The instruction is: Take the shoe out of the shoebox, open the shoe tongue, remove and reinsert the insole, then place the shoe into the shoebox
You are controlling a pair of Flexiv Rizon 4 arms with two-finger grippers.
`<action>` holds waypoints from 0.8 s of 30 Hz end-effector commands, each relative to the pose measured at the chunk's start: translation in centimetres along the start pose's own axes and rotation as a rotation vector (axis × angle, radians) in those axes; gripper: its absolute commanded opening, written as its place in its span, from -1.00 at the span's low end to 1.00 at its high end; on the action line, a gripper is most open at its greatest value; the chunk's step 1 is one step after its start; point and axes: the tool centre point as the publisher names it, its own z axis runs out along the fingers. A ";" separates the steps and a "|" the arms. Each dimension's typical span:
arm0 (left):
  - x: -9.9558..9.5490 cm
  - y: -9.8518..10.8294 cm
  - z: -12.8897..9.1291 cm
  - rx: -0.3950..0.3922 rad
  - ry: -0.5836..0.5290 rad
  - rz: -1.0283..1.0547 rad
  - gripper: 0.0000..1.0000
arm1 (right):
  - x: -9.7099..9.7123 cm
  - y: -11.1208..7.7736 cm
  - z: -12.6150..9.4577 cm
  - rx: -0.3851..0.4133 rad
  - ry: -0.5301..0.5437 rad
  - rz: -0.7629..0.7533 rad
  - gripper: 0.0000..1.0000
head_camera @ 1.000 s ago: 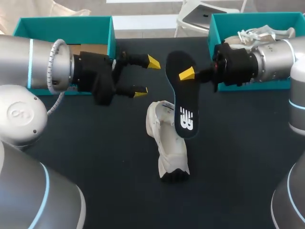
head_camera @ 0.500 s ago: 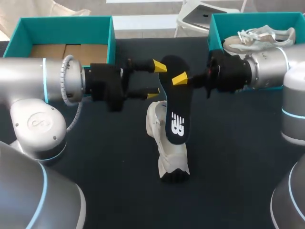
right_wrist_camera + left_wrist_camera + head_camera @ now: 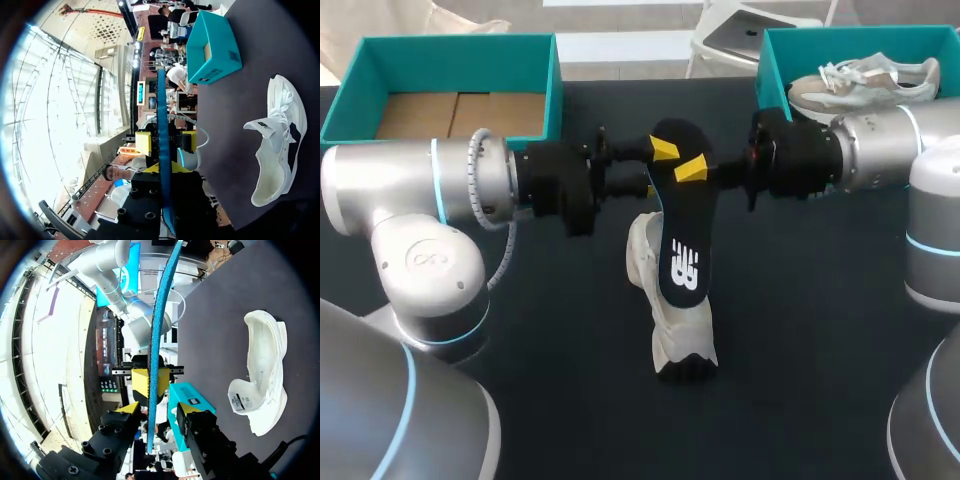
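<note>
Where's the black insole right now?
In the head view's middle, the insole hangs over the white shoe, pinched by the right gripper, the left gripper open around it.

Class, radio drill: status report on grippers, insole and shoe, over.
Right gripper shut on insole, held off the table. Left gripper open, straddling insole. Shoe lies on table. Nothing in the way.

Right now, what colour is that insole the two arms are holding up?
The insole is black with a white logo, clearest in the head view.
</note>
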 end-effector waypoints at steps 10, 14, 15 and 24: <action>0.3 -0.1 1.1 0.000 -0.022 -0.003 -0.16 | 0.0 0.1 0.3 -0.006 0.001 -0.003 -1.00; 0.3 -0.2 1.2 0.002 -0.021 -0.006 -0.19 | -0.1 0.2 0.2 -0.008 0.000 -0.003 -1.00; 0.3 -0.2 1.3 0.003 -0.021 -0.006 -0.22 | -0.1 0.2 0.2 -0.010 0.000 -0.003 -1.00; 0.4 -0.3 1.3 0.007 -0.021 -0.013 -0.64 | -0.2 0.3 0.4 -0.011 0.004 -0.002 -1.00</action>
